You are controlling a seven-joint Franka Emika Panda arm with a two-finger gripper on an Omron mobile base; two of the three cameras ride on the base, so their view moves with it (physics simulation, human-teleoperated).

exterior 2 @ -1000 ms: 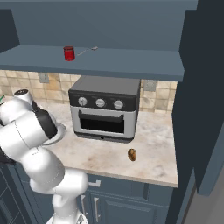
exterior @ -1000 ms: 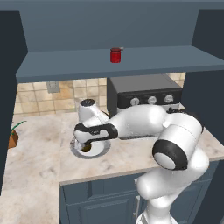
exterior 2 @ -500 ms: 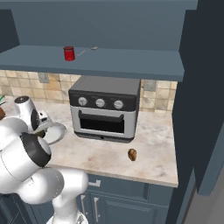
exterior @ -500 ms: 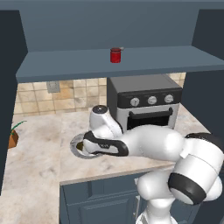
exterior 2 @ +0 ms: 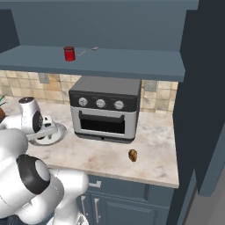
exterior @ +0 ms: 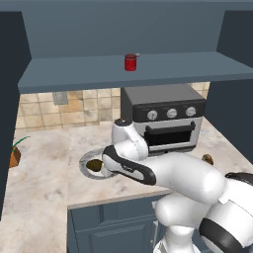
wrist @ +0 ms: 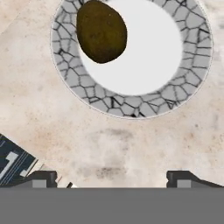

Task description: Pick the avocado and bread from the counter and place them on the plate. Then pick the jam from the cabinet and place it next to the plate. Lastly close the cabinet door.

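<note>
The dark green-brown avocado [wrist: 101, 31] lies on the round plate [wrist: 131, 107] with the grey cracked rim, toward one side of its white middle. My gripper [wrist: 111, 178] hangs open above the bare counter just off the plate's edge, with nothing between its fingertips [wrist: 41, 177]. From the left base the avocado [exterior: 93, 164] and plate [exterior: 85, 171] show just left of my hand. The bread [exterior 2: 132, 155] is a small brown lump on the counter in front of the oven's right end, also the bread [exterior: 208, 159]. The red jam jar [exterior: 130, 63] stands on the open cabinet's shelf, also the jam [exterior 2: 69, 53].
A grey toaster oven [exterior 2: 105, 107] sits at the back of the marble counter [exterior 2: 110, 154], right of the plate. A potted plant [exterior: 15, 155] stands at the far left. Dark cabinet panels [exterior 2: 202, 88] rise on the right.
My hand has drawn back from over the plate toward the counter's front and right. The avocado stays lying on the plate.
</note>
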